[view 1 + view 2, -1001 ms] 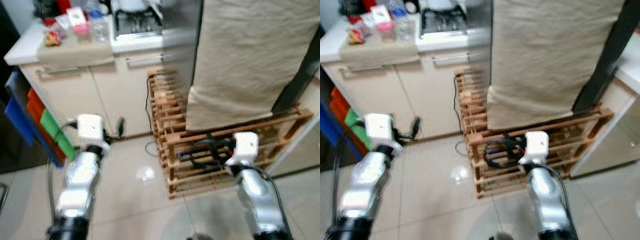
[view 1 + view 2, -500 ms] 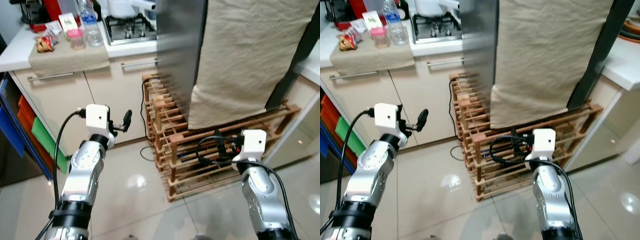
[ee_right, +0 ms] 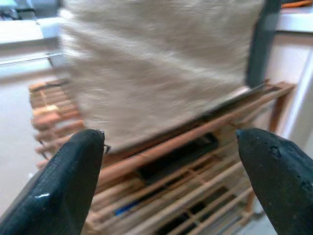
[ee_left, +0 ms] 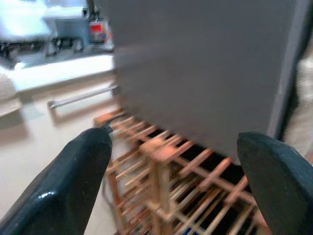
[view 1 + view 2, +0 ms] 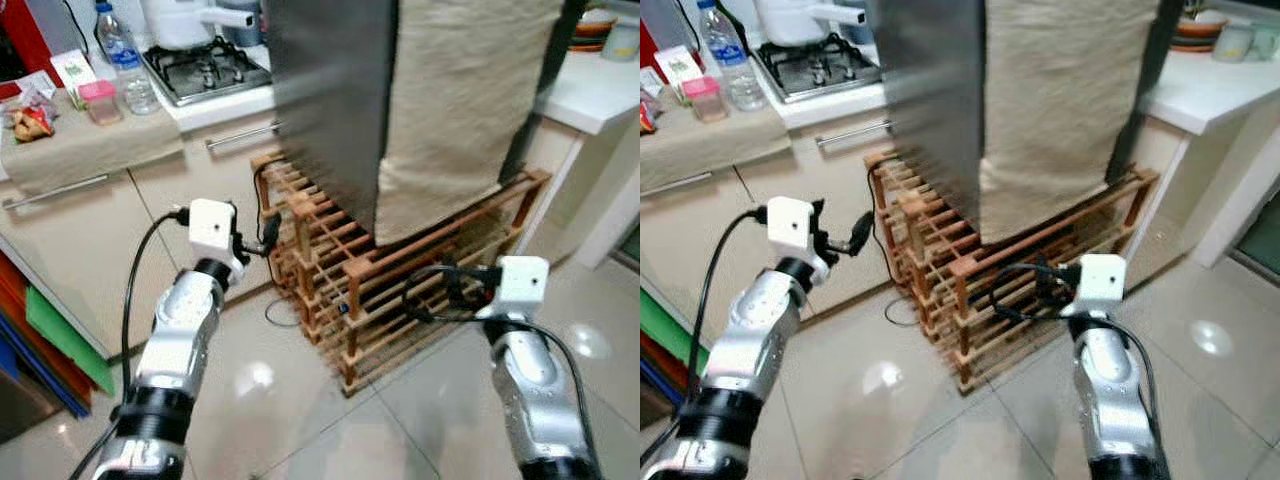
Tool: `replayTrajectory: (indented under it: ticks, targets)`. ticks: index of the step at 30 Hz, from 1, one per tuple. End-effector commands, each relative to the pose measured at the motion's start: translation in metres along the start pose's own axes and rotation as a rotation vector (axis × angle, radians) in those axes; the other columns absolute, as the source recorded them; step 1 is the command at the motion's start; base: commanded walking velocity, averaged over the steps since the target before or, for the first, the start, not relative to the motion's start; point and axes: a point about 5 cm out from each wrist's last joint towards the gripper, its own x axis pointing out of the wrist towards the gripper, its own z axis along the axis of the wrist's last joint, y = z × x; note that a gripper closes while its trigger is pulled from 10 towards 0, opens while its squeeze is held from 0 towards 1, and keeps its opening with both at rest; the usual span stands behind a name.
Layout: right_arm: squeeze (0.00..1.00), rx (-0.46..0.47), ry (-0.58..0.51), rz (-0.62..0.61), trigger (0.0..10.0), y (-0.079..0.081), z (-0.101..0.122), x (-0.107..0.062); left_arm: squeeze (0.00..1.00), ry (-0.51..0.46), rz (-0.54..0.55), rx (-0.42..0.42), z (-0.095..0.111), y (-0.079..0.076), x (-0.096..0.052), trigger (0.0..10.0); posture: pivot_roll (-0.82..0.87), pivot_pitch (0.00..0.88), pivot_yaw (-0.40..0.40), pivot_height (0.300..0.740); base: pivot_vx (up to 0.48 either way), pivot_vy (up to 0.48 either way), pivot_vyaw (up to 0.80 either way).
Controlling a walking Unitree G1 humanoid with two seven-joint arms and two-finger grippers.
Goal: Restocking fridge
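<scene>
A: Where is the fridge [image 5: 320, 95]?

B: Straight ahead, far side of the floor; a tall grey steel body, dull and smooth on the side facing left; a beige cloth [image 5: 465, 90] hangs over its front and falls almost to the base.

A: What does it stand on?

B: A wooden rack [image 5: 365, 265] of slatted shelves; the rack juts out to the left of the fridge and runs under it; something dark lies on one shelf, too blurred to name.

A: And the grippers?

B: The left gripper [image 4: 178, 183] is raised near the rack's left end, fingers [image 4: 80, 181] spread wide, nothing between them; the right gripper [image 3: 168, 181] is held near the rack below the cloth, jaws likewise released and empty.

A: What is to the left?

B: A counter [image 5: 85, 150] with cream cabinet doors below; on it a water bottle [image 5: 118, 55], a small pink-lidded tub [image 5: 100, 100] and a stove [image 5: 205, 68]; coloured flat boards stand low at the far left.

A: To the right?

B: A white counter [image 5: 595, 90] with dishes, possibly a bowl, at the far edge; glossy tiles [image 5: 300, 420] underfoot.
</scene>
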Motion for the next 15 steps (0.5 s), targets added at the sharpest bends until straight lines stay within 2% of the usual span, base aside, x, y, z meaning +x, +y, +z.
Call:
replayTrajectory:
  ticks: [1, 6, 12, 14, 15]
  targets:
    - [0.0, -0.008, -0.011, 0.003, 10.0, -0.0006, 0.0041, 0.0015, 0.0, -0.021, -0.021, 0.019, 0.0058, -0.0038, 0.0042, 10.0, -0.1, 0.0, 0.063, 0.707, 0.386, 0.285, -0.55]
    - [0.0, -0.002, -0.015, -0.02, 10.0, -0.0043, 0.0045, 0.0027, 0.0, -0.031, -0.035, 0.014, 0.0085, -0.0047, 0.0071, 10.0, -0.11, 0.0, 0.073, 0.707, 0.386, 0.281, -0.56]
    - [0.0, -0.001, -0.017, -0.027, 10.0, -0.0036, 0.0041, 0.0031, 0.0, -0.058, -0.055, 0.019, 0.0131, -0.0049, 0.0105, 10.0, -0.11, 0.0, 0.08, 0.707, 0.434, 0.0, -0.55]
    - [0.0, -0.002, -0.018, -0.028, 10.0, -0.0036, 0.0042, 0.0034, 0.0, -0.072, -0.042, 0.043, 0.0149, -0.0034, 0.0106, 10.0, -0.11, 0.0, 0.081, 0.707, 0.45, 0.0, -0.56]
    - [0.0, -0.003, -0.016, -0.028, 10.0, -0.0035, 0.0036, 0.0034, 0.0, -0.067, -0.016, 0.059, 0.0143, -0.0011, 0.0109, 10.0, -0.11, 0.0, 0.082, 0.707, 0.0, 0.0, -0.56]
